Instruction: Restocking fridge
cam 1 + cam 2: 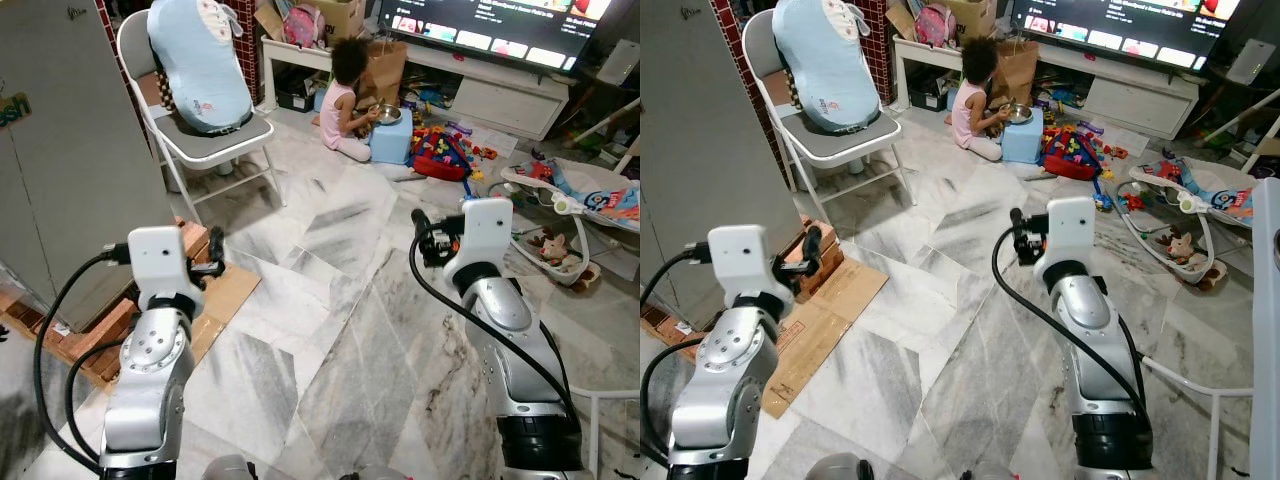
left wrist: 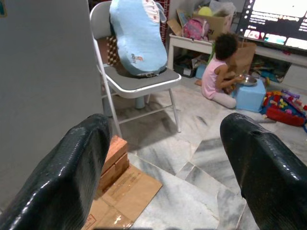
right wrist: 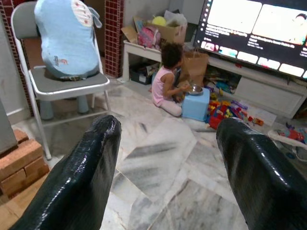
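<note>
You see the big grey fridge (image 1: 70, 170) on your left, standing on bricks (image 1: 100, 330). A white chair (image 1: 205, 140) stands beside it, and a person (image 1: 345, 100) sits far off on the floor. Your left gripper (image 2: 168, 167) and right gripper (image 3: 168, 167) hang above the floor, fingers apart, holding nothing.

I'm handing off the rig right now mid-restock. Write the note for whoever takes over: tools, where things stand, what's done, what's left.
Left tool: open, empty, held up in front, facing the folding chair.
Right tool: open, empty, held up, facing the room where a child sits on the floor by the TV stand.
Fridge: the grey cabinet on the robot's left, raised on bricks over cardboard; door appears shut.
Done: nothing visible; no stock item in either tool.
Left: find the items to stock, open the fridge, load it. Watch the child, the toys and the baby bouncer to the right.
</note>
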`<state>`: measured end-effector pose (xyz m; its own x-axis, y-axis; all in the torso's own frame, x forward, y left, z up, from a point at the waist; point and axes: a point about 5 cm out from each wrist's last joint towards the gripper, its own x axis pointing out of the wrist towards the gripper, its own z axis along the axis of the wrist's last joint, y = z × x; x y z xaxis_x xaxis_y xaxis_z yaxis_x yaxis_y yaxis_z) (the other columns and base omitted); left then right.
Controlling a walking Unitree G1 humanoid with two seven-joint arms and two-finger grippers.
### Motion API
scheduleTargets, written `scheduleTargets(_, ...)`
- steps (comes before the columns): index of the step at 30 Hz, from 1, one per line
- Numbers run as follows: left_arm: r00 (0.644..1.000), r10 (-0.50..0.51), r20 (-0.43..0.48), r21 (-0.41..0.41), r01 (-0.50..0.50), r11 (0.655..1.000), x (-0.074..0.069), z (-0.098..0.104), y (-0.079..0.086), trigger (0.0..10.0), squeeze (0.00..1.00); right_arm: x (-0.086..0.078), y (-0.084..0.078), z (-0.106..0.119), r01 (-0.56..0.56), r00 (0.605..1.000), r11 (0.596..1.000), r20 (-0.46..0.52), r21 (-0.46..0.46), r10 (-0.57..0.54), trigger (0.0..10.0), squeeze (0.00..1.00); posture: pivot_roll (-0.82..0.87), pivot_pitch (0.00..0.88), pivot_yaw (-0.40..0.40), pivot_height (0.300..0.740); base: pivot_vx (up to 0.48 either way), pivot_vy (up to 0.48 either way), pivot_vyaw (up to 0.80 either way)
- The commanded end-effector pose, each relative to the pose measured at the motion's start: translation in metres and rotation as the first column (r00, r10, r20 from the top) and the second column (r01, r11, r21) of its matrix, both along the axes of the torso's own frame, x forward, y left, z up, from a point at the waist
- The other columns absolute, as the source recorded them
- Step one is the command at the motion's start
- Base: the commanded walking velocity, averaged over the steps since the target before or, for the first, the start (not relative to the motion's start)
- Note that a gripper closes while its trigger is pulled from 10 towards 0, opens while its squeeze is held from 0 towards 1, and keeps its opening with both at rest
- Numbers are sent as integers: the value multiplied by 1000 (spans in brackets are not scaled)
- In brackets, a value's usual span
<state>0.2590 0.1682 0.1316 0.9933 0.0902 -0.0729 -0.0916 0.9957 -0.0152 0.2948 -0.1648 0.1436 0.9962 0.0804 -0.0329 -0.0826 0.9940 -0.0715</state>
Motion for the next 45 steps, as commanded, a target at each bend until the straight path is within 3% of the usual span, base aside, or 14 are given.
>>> scheduleTargets(1, 1000, -9, 13, 1, 9, 1000, 0, 5, -1, 10000, 0, 1, -1, 6, 7, 1000, 1000, 20, -6, -7, 10000, 0, 25, 0, -54, 740, 0, 0, 0)
scheduleTargets(45, 1000, -9, 13, 1, 9, 1000, 0, 5, -1, 10000, 0, 1, -1, 6, 7, 1000, 1000, 20, -6, -7, 10000, 0, 25, 0, -54, 740, 0, 0, 0)
